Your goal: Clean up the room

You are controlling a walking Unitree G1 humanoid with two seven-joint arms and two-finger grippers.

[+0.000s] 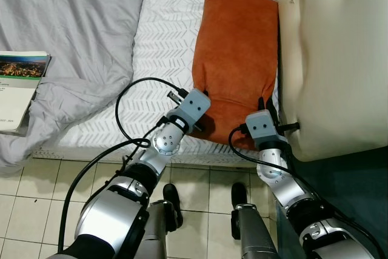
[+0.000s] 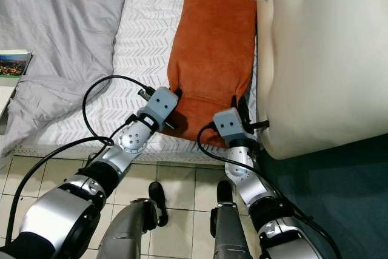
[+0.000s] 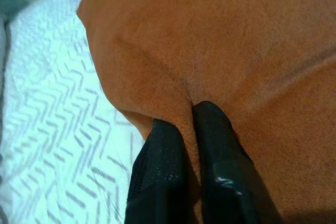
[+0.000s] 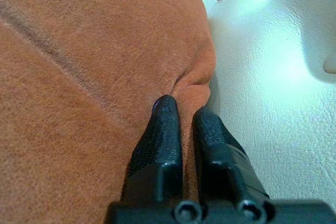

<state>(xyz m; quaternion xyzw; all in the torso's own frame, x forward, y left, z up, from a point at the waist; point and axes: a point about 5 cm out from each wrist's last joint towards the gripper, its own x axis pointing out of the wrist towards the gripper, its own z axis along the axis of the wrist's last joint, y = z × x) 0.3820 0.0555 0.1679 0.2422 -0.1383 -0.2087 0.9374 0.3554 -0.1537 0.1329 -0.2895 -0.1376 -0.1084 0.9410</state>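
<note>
The pillow (image 1: 236, 59) is a rust orange with a suede-like nap, pinched by the black fingers (image 3: 163, 171) of the left gripper (image 3: 190, 109) and right gripper (image 4: 184, 107). Beneath it the sheet (image 1: 170, 40) is white with a pale grey chevron pattern; the duvet (image 1: 66, 34) is plain light grey, the headboard (image 1: 339, 59) cream. At the bed's left edge a book (image 1: 18, 86) shows what seems a green-blue landscape cover, above off-white floor tiles (image 1: 36, 210).

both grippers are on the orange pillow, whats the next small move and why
Probably lift both arms together a little to raise the near end of the orange pillow off the bed. The left gripper and right gripper each pinch a fold of fabric at its near corners, fingers shut on it, and the pillow lies flat beside the cream headboard.
</note>
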